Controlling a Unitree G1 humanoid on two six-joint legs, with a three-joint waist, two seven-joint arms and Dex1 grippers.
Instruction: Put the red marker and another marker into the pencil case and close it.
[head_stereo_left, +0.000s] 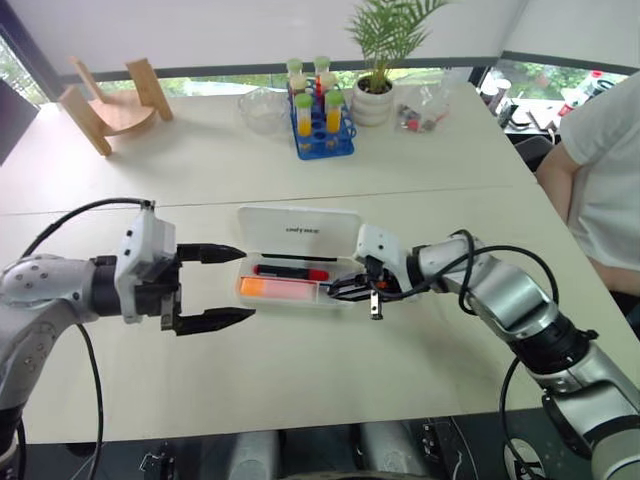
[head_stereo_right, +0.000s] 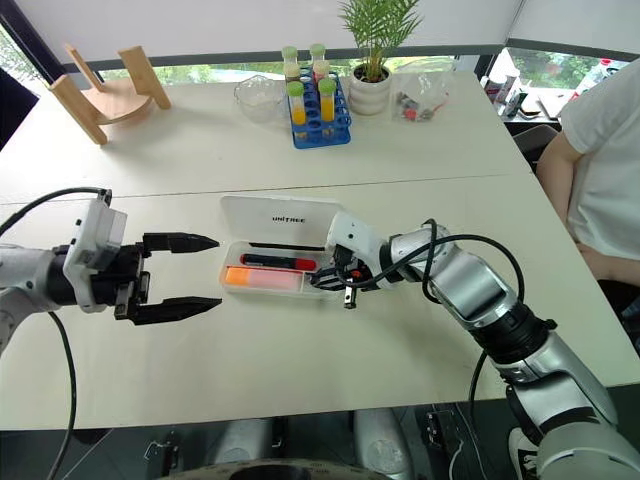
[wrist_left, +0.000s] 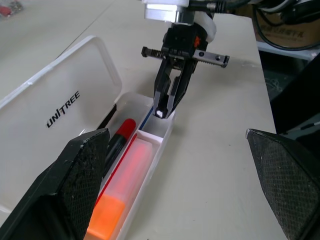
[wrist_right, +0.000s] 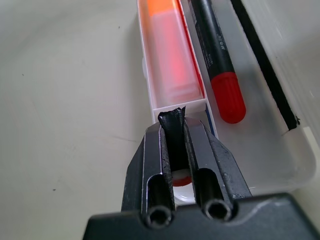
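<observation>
**A:** On the white surface (head_stereo_left: 300, 380) right in front of the robot, the pencil case (head_stereo_left: 296, 232) sits open with its lid leaning back, away from the robot. Both markers look like they're already inside. The red marker (head_stereo_left: 291, 271) lies along the back of the tray, toward the lid, and the pink marker (head_stereo_left: 280, 289) with the orange cap sits in its own narrow slot along the front wall.

**B:** So what's the right hand (head_stereo_left: 345, 289) doing at the end of the tray?

**A:** Its fingers are slightly apart, with something small and black between them and their tips down at the little end compartment. In the right wrist view there's something small and red under the fingers, but I can't tell what it is or whether the hand is actually gripping it. My guess is it's putting the small black thing into that compartment.

**B:** And the left hand (head_stereo_left: 212, 287)?

**A:** Wide open, holding nothing, just beside the other end of the case and pointing at it. Not touching, as far as I can see. Reads to me like it's parked there to steady the case or catch the lid.

**B:** So only closing is left?

**A:** I'd say so. The lid's hinge runs along the far side, so it needs to be swung toward the robot. The right hand would have to clear the tray first, or the lid comes down on it.
</observation>
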